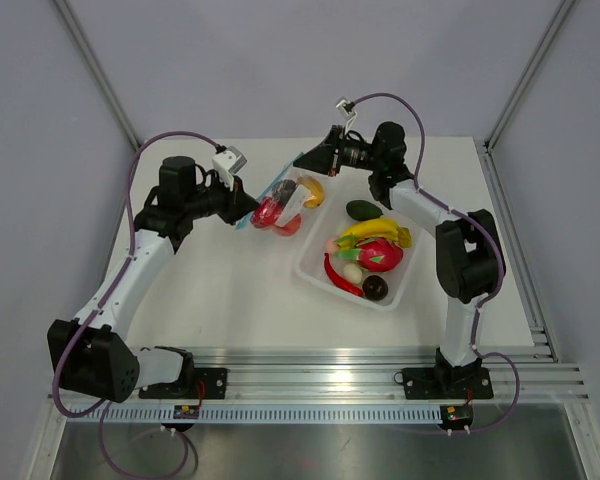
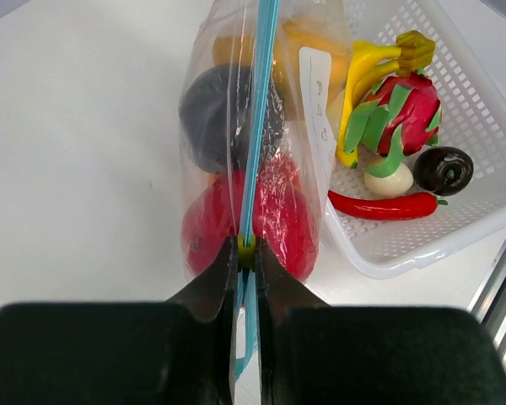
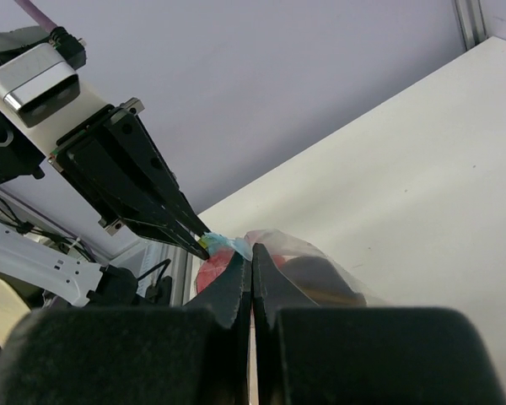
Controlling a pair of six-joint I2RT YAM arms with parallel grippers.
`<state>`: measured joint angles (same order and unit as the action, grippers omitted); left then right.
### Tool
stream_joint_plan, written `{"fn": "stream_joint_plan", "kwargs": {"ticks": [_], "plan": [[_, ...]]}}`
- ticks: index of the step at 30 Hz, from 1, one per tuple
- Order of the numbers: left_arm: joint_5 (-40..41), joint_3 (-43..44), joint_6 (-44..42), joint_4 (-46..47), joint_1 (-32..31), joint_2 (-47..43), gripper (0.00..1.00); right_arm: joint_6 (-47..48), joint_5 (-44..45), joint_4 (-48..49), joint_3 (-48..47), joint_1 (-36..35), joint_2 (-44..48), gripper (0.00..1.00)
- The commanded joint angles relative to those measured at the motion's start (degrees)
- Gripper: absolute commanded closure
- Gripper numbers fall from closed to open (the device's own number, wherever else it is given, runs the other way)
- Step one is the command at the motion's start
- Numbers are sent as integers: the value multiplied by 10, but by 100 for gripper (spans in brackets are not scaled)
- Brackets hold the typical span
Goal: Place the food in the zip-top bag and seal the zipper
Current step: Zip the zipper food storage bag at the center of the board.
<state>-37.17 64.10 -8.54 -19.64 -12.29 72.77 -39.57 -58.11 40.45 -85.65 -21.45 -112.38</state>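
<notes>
a clear thin plastic zip-top bag [image 1: 285, 200] hung slanted above the white desk [image 1: 210, 290] in the upper middle of the overhead view, just left of a white perforated plastic basket [image 2: 481, 110]. its narrow light blue zipper strip [image 2: 258, 110] ran straight up the middle of the left wrist view. the left jaws were clenched on the strip's near end, at a small yellow-green tab [image 2: 246, 245]. the right jaws were pressed together on the bag's far end, at its upper tip in the overhead view. inside the bag sat a glossy red toy fruit [image 2: 278, 224], a dark brown one [image 2: 204, 114] and a yellow-orange piece [image 2: 316, 46]. the basket held a yellow banana [image 2: 363, 67], a pink dragon fruit [image 2: 417, 105], a red chilli [image 2: 379, 205] and a dark round fruit [image 2: 443, 169].
</notes>
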Motion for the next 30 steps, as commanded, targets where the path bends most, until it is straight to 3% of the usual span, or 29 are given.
{"fn": "stream_joint_plan", "kwargs": {"ticks": [1, 30], "plan": [[17, -25, 1, -75, 17, -13, 100, -32, 62, 106, -45, 65, 2, 100], [29, -33, 2, -79, 27, -19, 100, -116, 92, 199, -69, 118, -51, 100]]}}
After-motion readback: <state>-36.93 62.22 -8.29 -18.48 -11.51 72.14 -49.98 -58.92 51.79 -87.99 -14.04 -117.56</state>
